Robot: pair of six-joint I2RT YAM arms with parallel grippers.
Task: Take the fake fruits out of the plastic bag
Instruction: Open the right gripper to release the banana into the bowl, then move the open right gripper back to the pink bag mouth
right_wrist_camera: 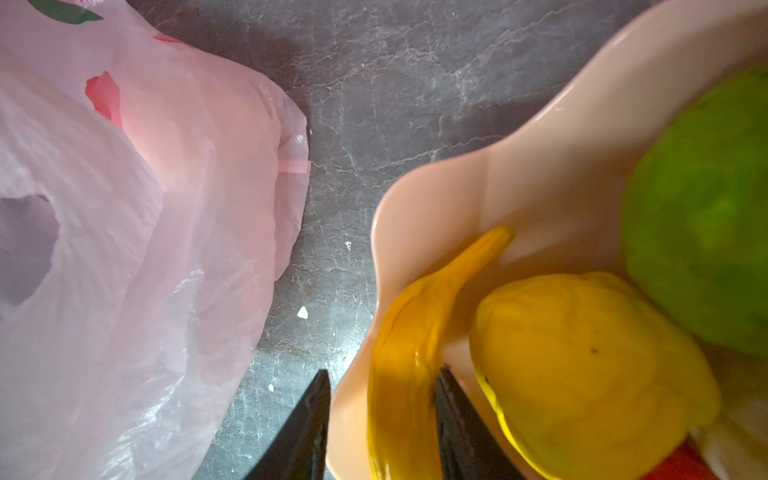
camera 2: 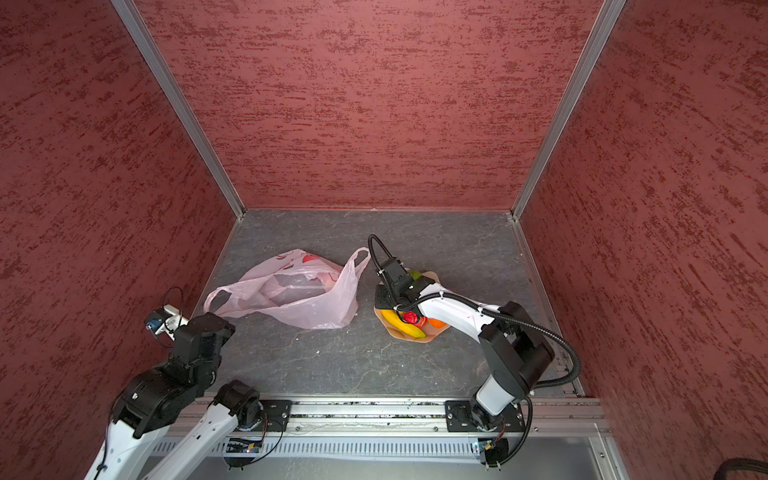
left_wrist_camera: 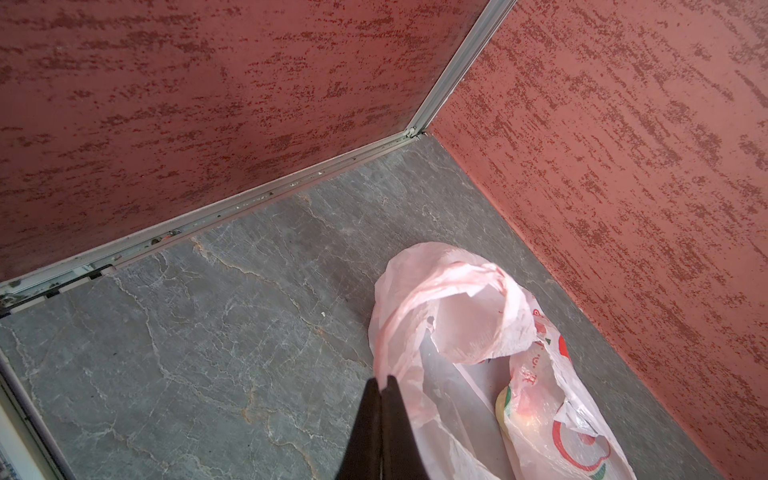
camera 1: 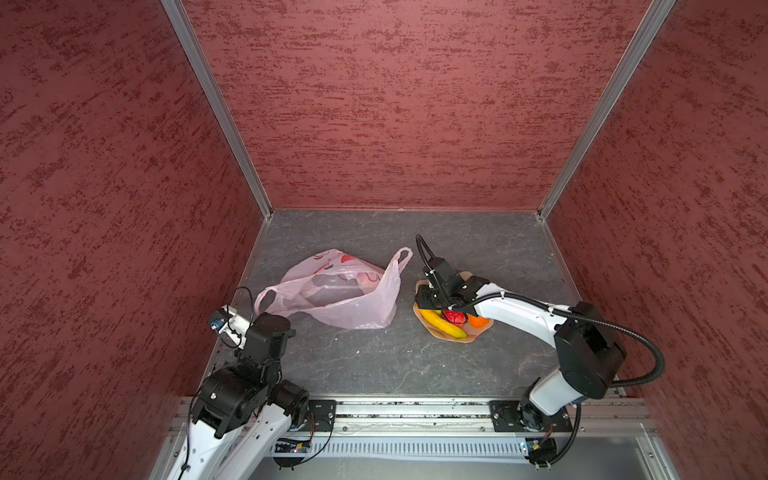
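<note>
fake fruits (camera 1: 454,318): six in dish (right_wrist_camera: 540,174), pale one (left_wrist_camera: 515,411) inside plastic bag (camera 1: 345,299) on surface (camera 1: 374,361) | right pincer (right_wrist_camera: 383,371): parted astride banana (right_wrist_camera: 407,332) and rim | left pincer (left_wrist_camera: 382,380): clenched against bag edge | risk: a rising jaw likely snags rim, tipping dish

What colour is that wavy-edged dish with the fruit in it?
Pale peach. The dish shows best in the right wrist view.

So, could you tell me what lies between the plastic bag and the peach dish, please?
Only a bare strip of grey tabletop with a few white specks, seen in the right wrist view; the plastic bag and the dish sit apart.
</note>
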